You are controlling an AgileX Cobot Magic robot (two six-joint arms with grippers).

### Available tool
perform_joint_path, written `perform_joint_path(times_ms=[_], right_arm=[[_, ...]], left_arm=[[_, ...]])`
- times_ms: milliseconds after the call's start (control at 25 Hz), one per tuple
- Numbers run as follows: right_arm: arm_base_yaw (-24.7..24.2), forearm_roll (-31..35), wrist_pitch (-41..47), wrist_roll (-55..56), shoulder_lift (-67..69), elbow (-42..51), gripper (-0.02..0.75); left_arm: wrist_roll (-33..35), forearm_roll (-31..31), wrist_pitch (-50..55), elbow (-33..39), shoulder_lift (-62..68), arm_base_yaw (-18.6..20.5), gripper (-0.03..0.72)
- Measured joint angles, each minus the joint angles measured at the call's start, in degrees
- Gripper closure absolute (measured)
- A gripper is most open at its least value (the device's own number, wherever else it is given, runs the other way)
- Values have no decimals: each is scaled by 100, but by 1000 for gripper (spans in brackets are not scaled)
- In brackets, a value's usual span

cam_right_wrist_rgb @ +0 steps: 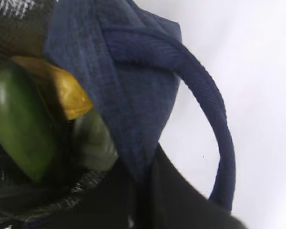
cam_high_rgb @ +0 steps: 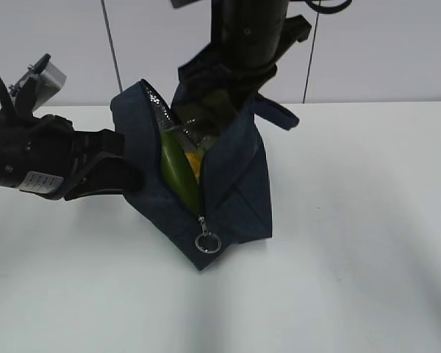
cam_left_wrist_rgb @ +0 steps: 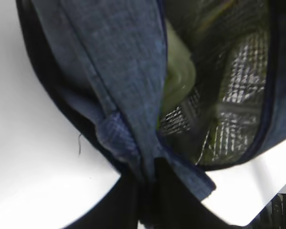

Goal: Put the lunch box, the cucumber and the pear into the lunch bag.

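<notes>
Nearest the camera, the silver ring pull (cam_high_rgb: 207, 243) is seen hanging at the low end of the open zipper, and just above it the lunch bag (cam_high_rgb: 239, 184) is stood on the white worktop (cam_high_rgb: 353, 257) with its mouth held wide. Inside the mouth the cucumber (cam_high_rgb: 178, 170) is seen lying lengthwise along the left wall, and a patch of yellow, taken to be the pear (cam_high_rgb: 194, 163), is tucked beside it. In the left wrist view a pale green shape deeper down against the silver lining is judged to be the rounded end of the cucumber. With none left on the worktop, all three things appear to be in, and the loading step is judged to be all but finished; what the next move calls for is a clean release of the fabric so nothing is dragged back out, and perhaps the zipper being drawn shut. The left gripper (cam_high_rgb: 106, 168) is pressed at the bag's left wall, seemingly pinched on the fabric, with its jaws shut. Further back, the right gripper (cam_high_rgb: 239, 77) is set at the far rim by a loop handle (cam_right_wrist_rgb: 214, 124), its jaws shut too. Nothing else is seen on the worktop in the way.
</notes>
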Motion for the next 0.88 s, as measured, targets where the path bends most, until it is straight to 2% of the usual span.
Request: perform_joint_path(times_ms=[200, 360, 680, 800, 880], right_arm=[[0, -229, -51, 96, -24, 652, 734], [0, -315, -51, 158, -24, 691, 734], [0, -220, -96, 166, -24, 691, 732], [0, -181, -100, 166, -24, 691, 697], [0, -184, -135, 166, -36, 691, 632]], left_arm=[[13, 120, 65, -273, 0, -205, 687], [17, 159, 78, -417, 0, -342, 687], [17, 403, 132, -447, 214, -366, 687], [17, 403, 149, -452, 373, -373, 687], [17, 409, 149, -452, 453, -373, 682]])
